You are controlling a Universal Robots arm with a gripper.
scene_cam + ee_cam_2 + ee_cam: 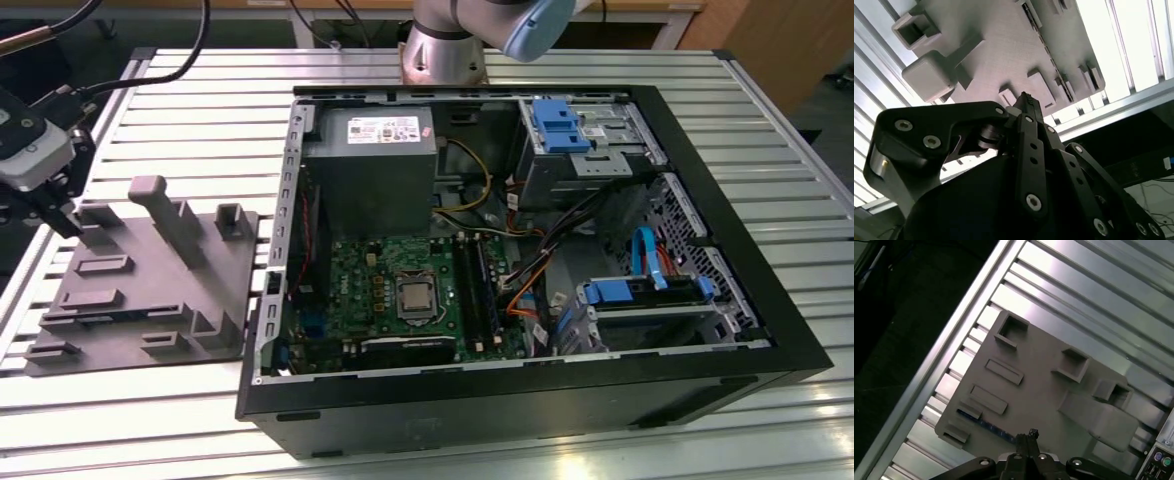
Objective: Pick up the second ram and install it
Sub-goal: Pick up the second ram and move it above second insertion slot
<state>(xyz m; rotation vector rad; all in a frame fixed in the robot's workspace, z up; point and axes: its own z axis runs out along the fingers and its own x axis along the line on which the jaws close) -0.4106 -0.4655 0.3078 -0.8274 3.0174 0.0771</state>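
Observation:
The second ram is a thin blue-green strip standing on edge in a slot of the grey holder plate, near the plate's outer edge. In the first wrist view my gripper hovers over the plate close to one end of that strip, fingers pressed together with nothing between them. The second wrist view shows the same shut fingertips above the plate's raised blocks. In the exterior view the gripper hangs over the holder plate at the exterior view's left. The green motherboard lies inside the open computer case.
The open black computer case fills the middle of the slatted metal table, with a grey power-supply box, blue drive brackets and loose cables inside. A tall grey post rises from the holder plate. The table's edge lies just beyond the plate.

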